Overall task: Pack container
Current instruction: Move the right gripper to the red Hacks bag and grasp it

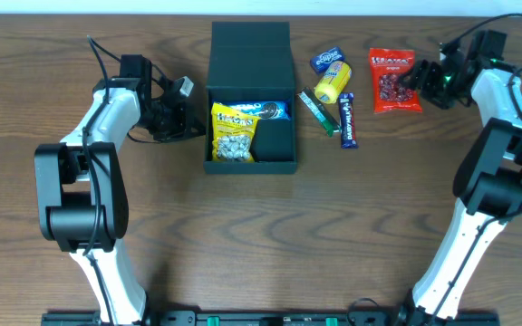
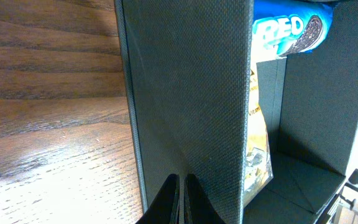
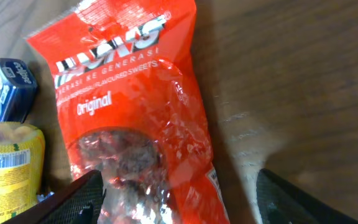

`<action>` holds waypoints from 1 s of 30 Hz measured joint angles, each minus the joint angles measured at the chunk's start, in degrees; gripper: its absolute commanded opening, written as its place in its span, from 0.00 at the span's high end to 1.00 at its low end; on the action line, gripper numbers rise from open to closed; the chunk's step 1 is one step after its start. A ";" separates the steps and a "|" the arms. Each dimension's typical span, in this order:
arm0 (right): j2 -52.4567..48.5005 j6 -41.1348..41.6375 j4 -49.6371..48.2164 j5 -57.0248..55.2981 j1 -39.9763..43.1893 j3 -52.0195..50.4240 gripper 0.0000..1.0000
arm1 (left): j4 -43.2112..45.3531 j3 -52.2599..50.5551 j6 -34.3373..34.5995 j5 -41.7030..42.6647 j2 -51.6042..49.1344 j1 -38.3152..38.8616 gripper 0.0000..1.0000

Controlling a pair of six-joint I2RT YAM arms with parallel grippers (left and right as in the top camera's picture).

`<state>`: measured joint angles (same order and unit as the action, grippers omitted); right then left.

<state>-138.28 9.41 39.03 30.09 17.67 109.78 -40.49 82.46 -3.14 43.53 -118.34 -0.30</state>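
Note:
The container (image 1: 284, 166), a dark box with its lid flap standing up at the back, sits mid-table. Inside it lie a yellow snack packet (image 1: 232, 132) and a blue Oreo packet (image 1: 270, 110). My left gripper (image 1: 185, 118) is shut and empty, its tips (image 2: 182, 199) against the outside of the container's left wall (image 2: 191, 93). My right gripper (image 1: 415, 81) is open over a red sweets packet (image 1: 395, 80). In the right wrist view the red sweets packet's (image 3: 135, 106) near end lies between the spread fingers (image 3: 82, 199).
Right of the container lie a small blue packet (image 1: 327, 60), a yellow roll (image 1: 332, 82), a green stick (image 1: 314, 109) and a dark blue bar (image 1: 347, 119). The right wrist view shows the blue packet (image 3: 8, 90) and yellow roll (image 3: 11, 162) left of the red one.

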 measured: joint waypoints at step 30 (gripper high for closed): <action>-0.33 2.64 -0.83 12.79 -2.69 5.66 0.99 | 0.02 0.00 0.17 0.00 0.00 0.00 0.94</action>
<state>-138.61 12.05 38.20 42.87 14.98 115.44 -40.47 82.46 -2.96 43.53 -118.34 -0.30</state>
